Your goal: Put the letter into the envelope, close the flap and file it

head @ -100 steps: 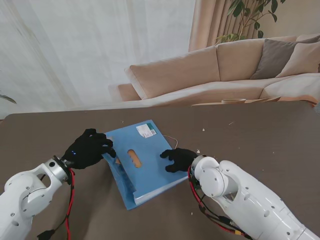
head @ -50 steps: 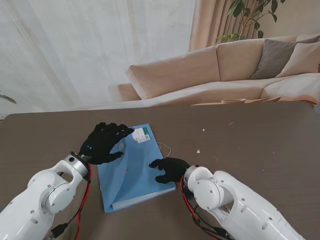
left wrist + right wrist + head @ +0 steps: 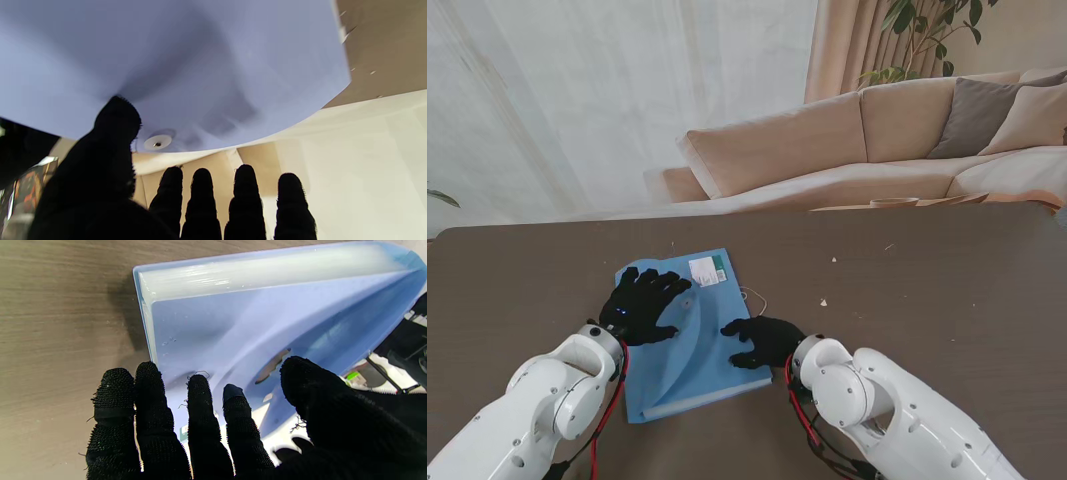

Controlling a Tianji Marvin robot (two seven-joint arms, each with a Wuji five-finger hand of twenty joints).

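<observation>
Plainly, the danger lies nearest to me, at the thick closed edge of the blue folder [image 3: 689,345] that faces my body: the cover arches up from it rather than lying flat, so it looks springy, and I judge it could flip back open if either palm lifts too soon. The right hand [image 3: 760,341] lies palm-down on the folder's right part with its fingers spread and gripping nothing; the right wrist view shows those fingertips [image 3: 200,390] partly on the blue sheet and partly on the table [image 3: 927,270], so a sideways push could skid the whole folder across the smooth top. The left hand [image 3: 642,305] presses flat on the bowed cover [image 3: 206,66], fingers splayed, also grasping nothing. If it bears down unevenly, I think the cover may crease or trap whatever lies inside crooked. A small round fastener [image 3: 157,142] shows near the cover's edge in the left wrist view; whether it is closed I cannot tell.

No letter or envelope can be made out apart from the folder, which hides its contents. The folder sits on the table between the two hands, left of centre. Its long axis runs from near me to far from me, tilted slightly to the left at the far end, where a white label [image 3: 708,269] marks the far corner. Beyond the table stands a beige sofa [image 3: 847,140].
</observation>
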